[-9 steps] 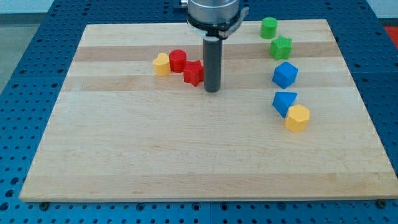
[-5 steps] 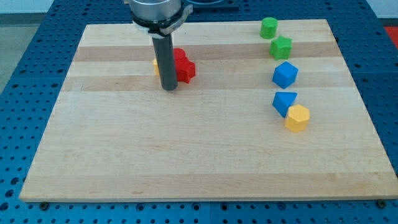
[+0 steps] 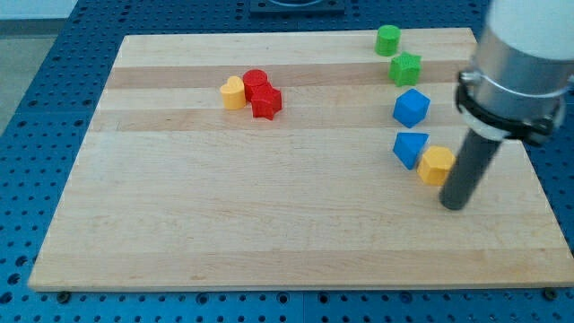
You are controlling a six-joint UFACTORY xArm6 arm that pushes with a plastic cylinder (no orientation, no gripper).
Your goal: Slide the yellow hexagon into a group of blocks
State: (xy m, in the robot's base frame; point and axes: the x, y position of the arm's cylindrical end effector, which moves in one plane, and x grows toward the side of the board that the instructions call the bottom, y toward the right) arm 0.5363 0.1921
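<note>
Counter [image 3: 269, 224] fully visible; arm cut off at the view's top right. Left cluster: yellow heart [image 3: 233, 92], red cylinder [image 3: 256, 82], red star [image 3: 265, 102], all touching, the cylinder partly behind the star. Right column, top down: green cylinder [image 3: 387, 39], green star [image 3: 405, 68], blue cube [image 3: 411, 108], blue wedge [image 3: 410, 147]. Yellow hexagon [image 3: 437, 165] touches the wedge's right side. Rod upright, hiding the hexagon's right edge; my tip [image 3: 455, 205] sits just right of and below it. No jaws fitted.
</note>
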